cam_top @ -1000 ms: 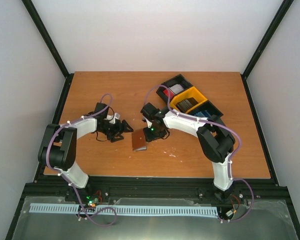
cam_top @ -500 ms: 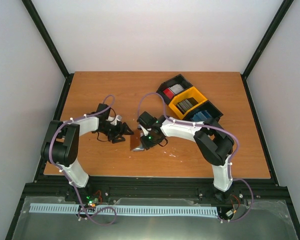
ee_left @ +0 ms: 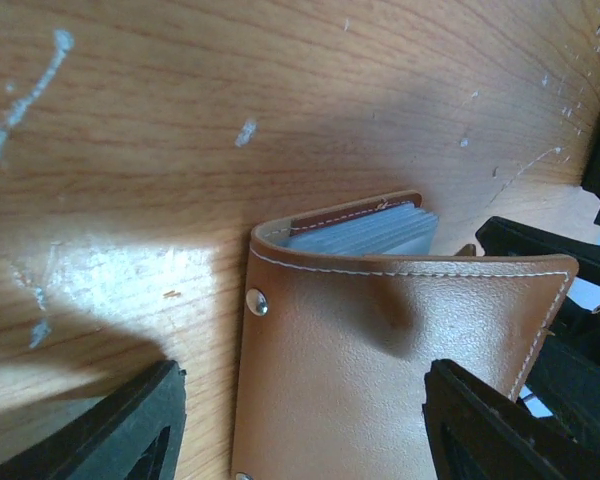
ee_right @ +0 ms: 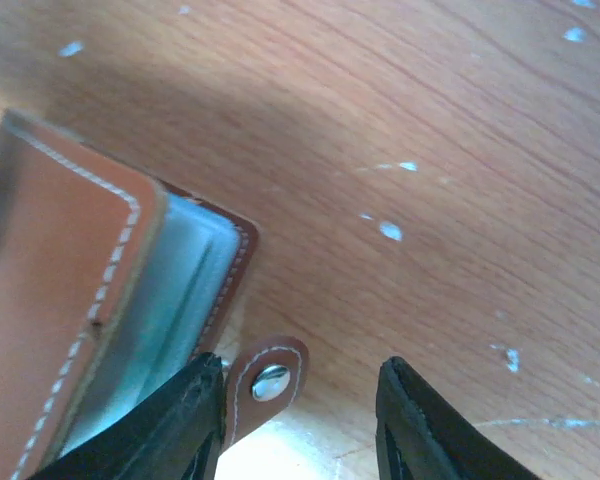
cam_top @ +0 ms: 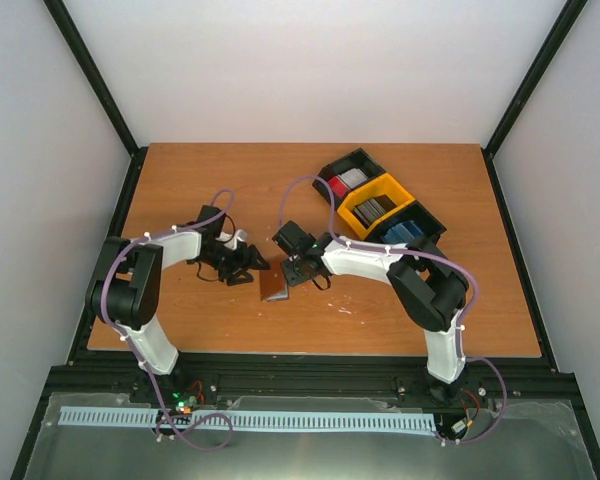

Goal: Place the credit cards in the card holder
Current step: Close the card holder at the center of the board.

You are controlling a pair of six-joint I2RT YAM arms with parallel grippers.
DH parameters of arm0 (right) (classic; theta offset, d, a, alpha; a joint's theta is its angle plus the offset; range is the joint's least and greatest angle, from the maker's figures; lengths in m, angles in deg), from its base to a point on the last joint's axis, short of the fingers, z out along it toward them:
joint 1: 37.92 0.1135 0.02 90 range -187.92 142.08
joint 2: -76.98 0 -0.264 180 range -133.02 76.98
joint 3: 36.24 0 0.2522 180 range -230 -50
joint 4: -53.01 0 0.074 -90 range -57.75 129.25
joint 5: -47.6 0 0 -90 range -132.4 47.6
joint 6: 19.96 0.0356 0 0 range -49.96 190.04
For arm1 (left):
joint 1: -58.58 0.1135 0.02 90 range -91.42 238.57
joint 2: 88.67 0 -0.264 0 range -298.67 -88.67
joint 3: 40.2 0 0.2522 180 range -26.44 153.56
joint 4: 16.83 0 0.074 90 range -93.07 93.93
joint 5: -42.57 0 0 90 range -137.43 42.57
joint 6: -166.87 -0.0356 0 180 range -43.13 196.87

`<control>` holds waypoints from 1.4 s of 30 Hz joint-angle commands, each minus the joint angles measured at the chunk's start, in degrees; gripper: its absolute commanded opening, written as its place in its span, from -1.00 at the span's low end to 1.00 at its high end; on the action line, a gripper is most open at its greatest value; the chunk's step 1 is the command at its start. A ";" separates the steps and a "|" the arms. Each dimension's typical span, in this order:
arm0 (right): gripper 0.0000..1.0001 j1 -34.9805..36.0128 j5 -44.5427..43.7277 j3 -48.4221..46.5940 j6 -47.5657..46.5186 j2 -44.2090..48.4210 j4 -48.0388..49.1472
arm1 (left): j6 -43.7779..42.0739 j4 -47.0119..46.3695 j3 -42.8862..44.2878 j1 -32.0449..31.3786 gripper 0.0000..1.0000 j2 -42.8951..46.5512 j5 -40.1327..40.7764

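A stitched brown leather card holder lay on the scuffed desk. Around it the left tool and right tool stood open.

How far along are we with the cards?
Done: nothing confirmable; the brown leather card holder lies ajar, showing only pale lining. In hand: left pincer and right pincer sit open at it, cardless. Remaining: thin plastic credit cards stacked in the black-and-yellow tray.

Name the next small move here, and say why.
Probably close the left gripper on the card holder: its open jaws straddle the brown cover, while the right gripper, also open, brackets the tab clasp, so the holder likely needs steadying first.
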 commanded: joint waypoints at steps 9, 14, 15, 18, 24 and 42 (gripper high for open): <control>-0.53 -0.40 -4.90 3.67 9.21 5.27 -0.09 | 1.38 3.63 1.69 -4.49 0.13 -4.78 9.99; -0.46 -1.82 -7.56 4.52 16.04 7.21 -3.45 | 5.12 3.27 1.64 -5.24 0.10 -4.87 14.45; -0.41 -2.29 -7.23 5.00 16.92 7.74 -3.56 | 5.84 3.04 1.55 -5.45 0.10 -4.96 15.13; -0.32 -4.02 -2.81 5.65 17.60 8.62 -3.50 | 7.82 2.98 1.94 -7.71 0.13 -4.69 18.54; -0.08 -6.88 10.71 5.89 18.43 10.28 -0.73 | 10.62 5.04 1.41 -11.15 0.19 -5.03 23.05; -0.09 -7.70 19.46 2.60 13.44 5.44 -2.18 | 15.94 6.65 -1.70 -17.23 0.07 -9.19 32.12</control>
